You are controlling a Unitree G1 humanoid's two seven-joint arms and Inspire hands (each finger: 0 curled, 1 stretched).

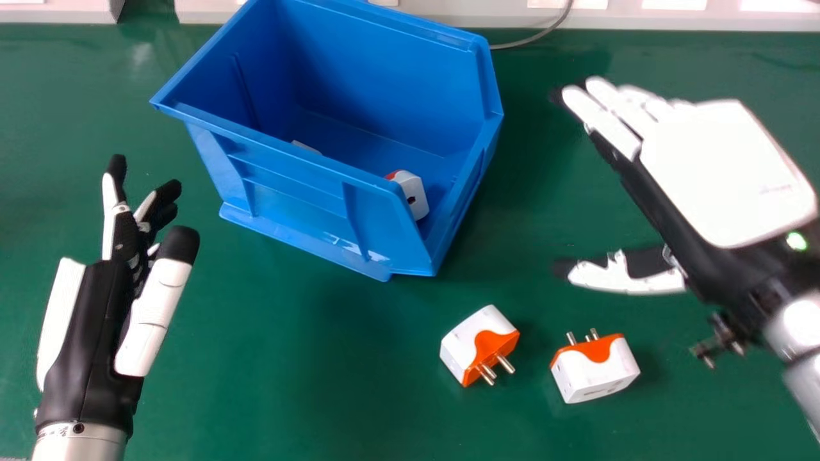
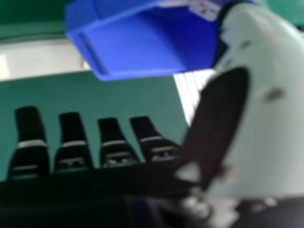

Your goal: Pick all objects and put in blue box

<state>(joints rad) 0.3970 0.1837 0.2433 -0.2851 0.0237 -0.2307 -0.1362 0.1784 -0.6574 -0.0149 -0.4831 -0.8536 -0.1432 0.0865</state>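
Adapter point(image 1: 462, 342), white and orange, lies on the worktop point(image 1: 275, 378) before the blue box point(image 1: 301, 192), pins facing robot-right; a second adapter point(image 1: 596, 376) sits near it, pins pointing away. If the right hand point(image 1: 724, 173) comes down wide, its thumb could nudge one into the other. That hand hangs empty right of the box, fingers straight, thumb spread. Smooth casings may slip from a shallow pinch, and a low carry could clip the box wall. The left hand point(image 1: 90, 333), fingers relaxed, waits empty robot-left.
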